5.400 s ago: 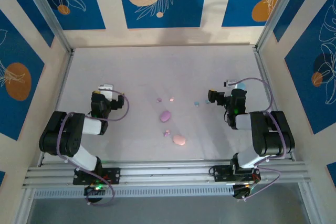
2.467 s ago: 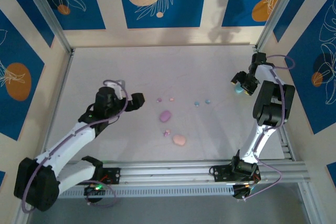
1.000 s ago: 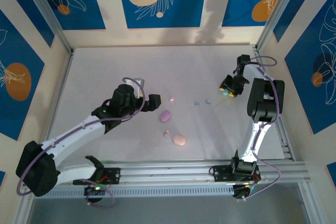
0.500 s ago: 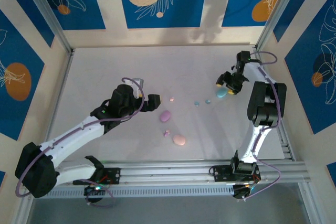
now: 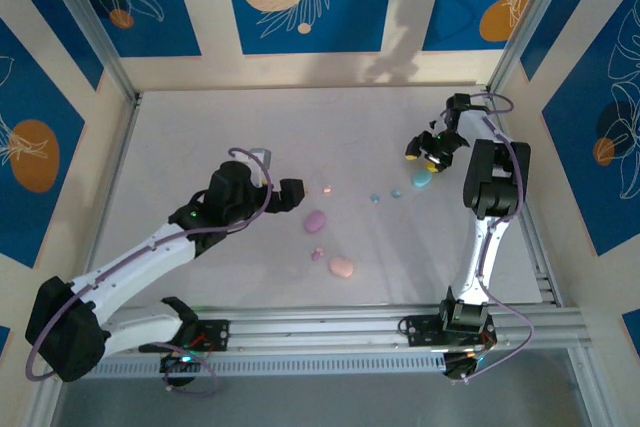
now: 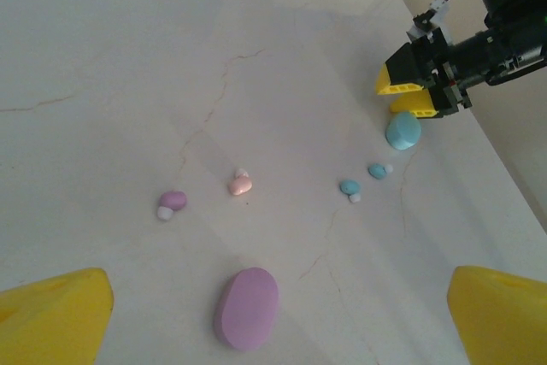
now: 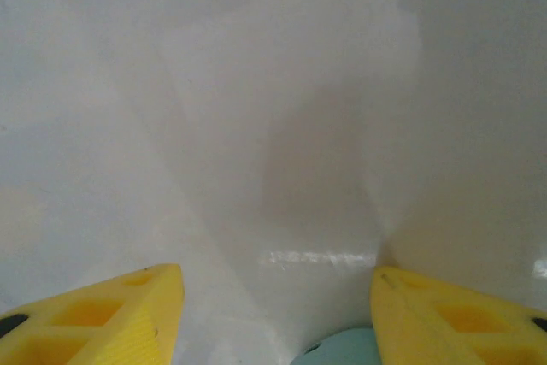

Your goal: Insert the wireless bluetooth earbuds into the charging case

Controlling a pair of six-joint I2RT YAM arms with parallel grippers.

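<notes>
Top external view: the left arm reaches long and high from its base toward the middle of the table (image 5: pixel 200 127). The left gripper (image 5: pixel 290 194) points to the right and sits just left of the purple case (image 5: pixel 316 220). The right arm stands tall, bends at the elbow and reaches to the far right part of the table. The right gripper (image 5: pixel 428 152) is just behind the blue case (image 5: pixel 422 176). The pink case (image 5: pixel 341 267) lies nearer the bases. Tiny earbuds (image 5: pixel 327 188) lie loose on the table between the two grippers.

Left wrist view: the left gripper's yellow fingers (image 6: pixel 51 318) sit in the two bottom corners, wide apart, and hold nothing. The purple case lies flat between them. Past it lie a purple earbud (image 6: pixel 172 203), a pink earbud (image 6: pixel 241 183) and two blue earbuds (image 6: pixel 349 186) close together. The blue case lies farther off, right by the right gripper.

Right wrist view: the right gripper's yellow fingers (image 7: pixel 102 318) are only part open and point down at the table. The top of the blue case peeks in at the bottom edge between them. I cannot tell if it touches them.
</notes>
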